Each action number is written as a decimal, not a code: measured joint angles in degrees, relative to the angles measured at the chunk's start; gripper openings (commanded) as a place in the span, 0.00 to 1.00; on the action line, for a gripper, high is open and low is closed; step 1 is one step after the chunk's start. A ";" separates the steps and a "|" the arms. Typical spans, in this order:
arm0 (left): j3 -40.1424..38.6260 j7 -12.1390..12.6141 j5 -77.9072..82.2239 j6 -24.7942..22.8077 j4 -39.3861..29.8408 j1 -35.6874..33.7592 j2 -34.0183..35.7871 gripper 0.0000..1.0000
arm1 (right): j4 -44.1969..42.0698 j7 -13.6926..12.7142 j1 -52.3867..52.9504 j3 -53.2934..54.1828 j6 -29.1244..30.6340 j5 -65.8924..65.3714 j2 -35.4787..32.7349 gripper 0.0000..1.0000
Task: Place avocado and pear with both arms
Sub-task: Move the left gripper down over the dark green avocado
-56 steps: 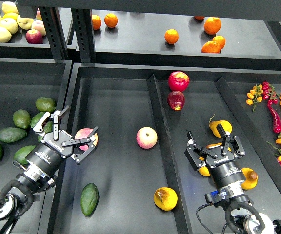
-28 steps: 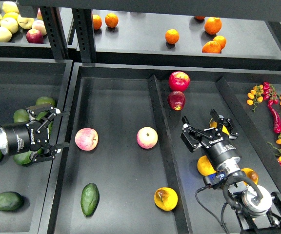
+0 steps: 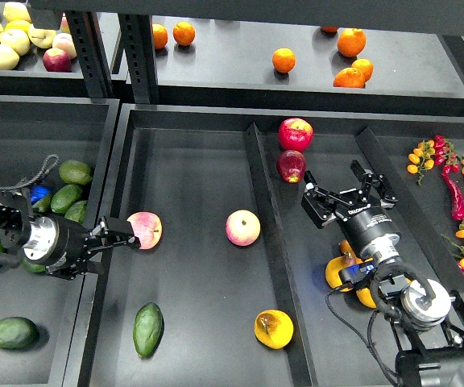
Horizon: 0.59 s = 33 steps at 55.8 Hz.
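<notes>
The avocado (image 3: 147, 329) lies dark green and pointed at the front of the middle bin. The pear (image 3: 273, 328), yellow-orange with a brownish blotch, lies to its right in the same bin. My left gripper (image 3: 127, 234) points right over the bin's left wall. It is open and empty, with its fingertips just beside a pink apple (image 3: 147, 230), well above the avocado. My right gripper (image 3: 349, 195) is open and empty over the right bin, up and to the right of the pear.
A second pink apple (image 3: 242, 227) lies mid-bin. Two red apples (image 3: 295, 134) lie behind. Yellow pears (image 3: 338, 274) sit under my right arm. The left bin holds avocados (image 3: 9, 331). Oranges (image 3: 283, 60) are on the shelf and peppers (image 3: 455, 193) at far right. A divider (image 3: 266, 234) splits the bins.
My left arm has drawn back to the left and lower, and its open gripper now points right at the pink apple. My right gripper has moved farther away and slightly right, still open.
</notes>
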 measured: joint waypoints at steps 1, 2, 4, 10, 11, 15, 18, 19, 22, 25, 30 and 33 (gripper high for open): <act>0.89 0.00 0.16 0.01 0.03 -0.60 -0.32 1.00 | -0.15 0.02 0.02 -0.01 0.00 0.00 0.00 1.00; 1.69 0.01 0.26 0.01 0.09 -1.12 -0.61 1.00 | -0.27 0.02 0.04 -0.01 0.00 0.00 0.00 1.00; 3.80 0.00 0.42 0.01 0.18 -2.47 -1.39 1.00 | -0.51 -0.02 0.06 -0.01 0.00 0.00 0.00 1.00; 10.88 0.00 0.66 0.00 0.48 -6.88 -4.11 1.00 | -0.86 -0.02 0.10 -0.05 0.02 0.00 0.00 1.00; 12.09 0.00 0.68 0.00 0.55 -7.47 -4.32 1.00 | -0.90 -0.03 0.11 -0.06 0.02 0.00 0.00 1.00; 15.94 0.00 0.76 0.01 1.12 -10.18 -5.74 0.99 | -1.10 -0.05 0.26 -0.07 0.06 0.00 0.00 1.00; 18.84 0.00 0.77 0.01 1.72 -11.81 -6.74 0.99 | -1.28 -0.08 0.44 -0.08 0.08 0.00 0.00 1.00; 19.79 0.00 0.81 0.01 1.86 -12.13 -7.01 0.99 | -1.33 -0.07 0.49 -0.08 0.08 0.00 0.00 1.00; 21.95 0.00 0.84 0.01 2.22 -12.92 -7.86 0.99 | -1.45 -0.09 0.62 -0.09 0.08 0.00 0.00 1.00; 23.24 0.00 0.89 0.00 2.40 -13.17 -8.59 0.99 | -1.53 -0.08 0.67 -0.13 0.09 0.00 0.00 1.00; 25.62 0.00 0.97 0.00 2.75 -13.27 -9.22 0.99 | -1.60 -0.12 0.68 -0.15 0.09 0.00 0.00 1.00; 26.48 0.00 1.01 0.00 3.19 -13.36 -9.35 0.99 | -1.67 -0.14 0.69 -0.17 0.09 0.00 0.00 1.00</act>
